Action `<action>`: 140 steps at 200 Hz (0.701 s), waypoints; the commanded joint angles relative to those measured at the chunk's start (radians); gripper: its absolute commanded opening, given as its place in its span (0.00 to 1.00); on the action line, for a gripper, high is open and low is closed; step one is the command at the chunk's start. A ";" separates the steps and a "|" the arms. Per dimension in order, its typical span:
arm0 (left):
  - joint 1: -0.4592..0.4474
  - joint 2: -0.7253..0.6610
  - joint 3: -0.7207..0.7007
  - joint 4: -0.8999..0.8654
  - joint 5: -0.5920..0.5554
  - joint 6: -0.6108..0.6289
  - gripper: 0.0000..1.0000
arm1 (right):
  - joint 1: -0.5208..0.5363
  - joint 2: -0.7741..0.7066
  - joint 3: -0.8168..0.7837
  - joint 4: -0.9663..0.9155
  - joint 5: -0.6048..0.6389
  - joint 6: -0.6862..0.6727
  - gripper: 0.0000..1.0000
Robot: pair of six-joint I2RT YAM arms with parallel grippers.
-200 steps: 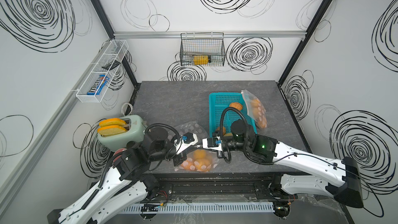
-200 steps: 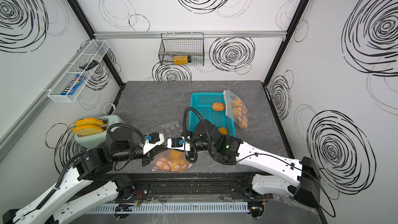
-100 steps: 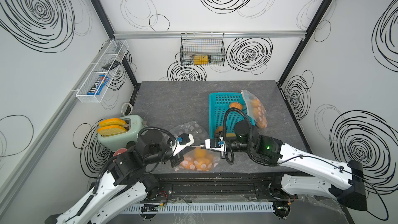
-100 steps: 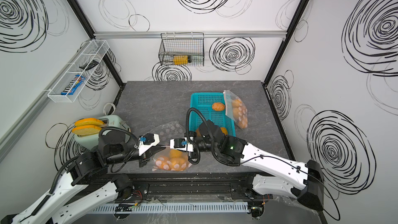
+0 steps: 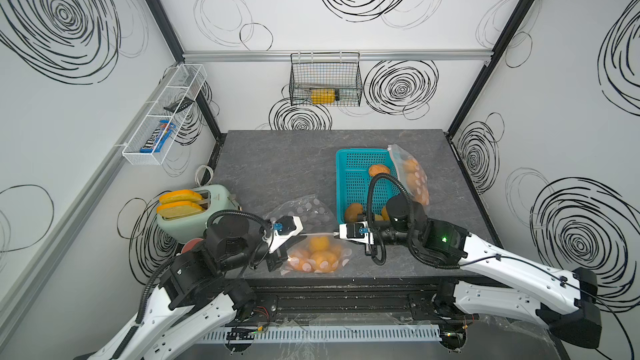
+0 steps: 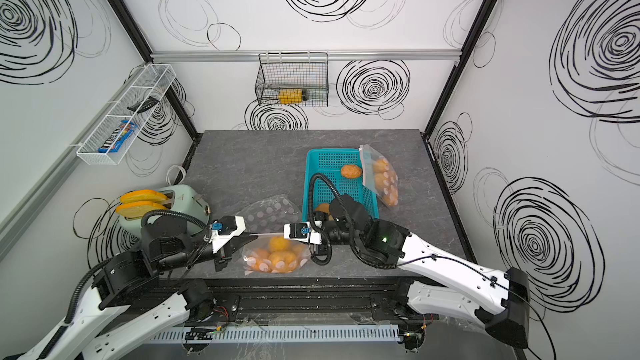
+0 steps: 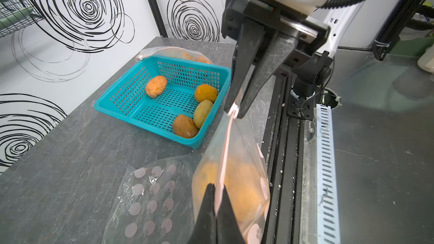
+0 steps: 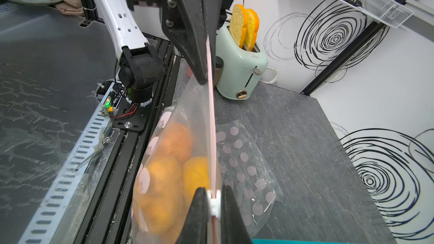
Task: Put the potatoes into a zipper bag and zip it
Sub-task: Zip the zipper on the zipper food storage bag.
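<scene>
Potatoes (image 5: 318, 254) in zipper bag (image 5: 343, 255), its top edge pinched taut by left hand (image 7: 215, 188) and right hand (image 8: 213, 193)

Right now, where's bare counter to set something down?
Free: the back-left counter, bordered by the toaster, rear wall and teal basket. Narrower strip right of the filled bag, by the right wall. Crowded: front edge, with the stretched zipper bag and the flat dotted bag.

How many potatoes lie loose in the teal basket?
4. In the teal basket, one wrinkled potato lies alone in the back half; an orange potato, a yellow-green potato and a brown potato crowd one corner. In both top views the right arm hides some of them.
</scene>
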 commanded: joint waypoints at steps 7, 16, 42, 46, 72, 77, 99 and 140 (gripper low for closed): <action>0.011 -0.040 0.055 0.012 -0.050 -0.017 0.00 | -0.030 -0.053 -0.023 -0.159 0.058 -0.014 0.00; 0.011 -0.041 0.057 0.009 -0.063 -0.018 0.00 | -0.036 -0.065 -0.026 -0.169 0.053 -0.012 0.00; 0.011 -0.049 0.051 0.028 -0.140 -0.045 0.00 | -0.057 -0.094 -0.026 -0.227 0.063 -0.013 0.00; 0.011 -0.047 0.052 0.027 -0.143 -0.047 0.00 | -0.060 -0.099 -0.028 -0.236 0.064 -0.013 0.00; 0.011 -0.045 0.054 0.025 -0.153 -0.054 0.00 | -0.085 -0.134 -0.033 -0.297 0.063 -0.021 0.00; 0.010 -0.047 0.053 0.026 -0.156 -0.056 0.00 | -0.090 -0.142 -0.032 -0.306 0.064 -0.023 0.00; 0.011 -0.054 0.041 0.037 -0.160 -0.058 0.00 | -0.117 -0.168 -0.034 -0.338 0.063 -0.031 0.00; 0.012 -0.054 0.036 0.041 -0.165 -0.060 0.00 | -0.148 -0.192 -0.044 -0.387 0.080 -0.050 0.00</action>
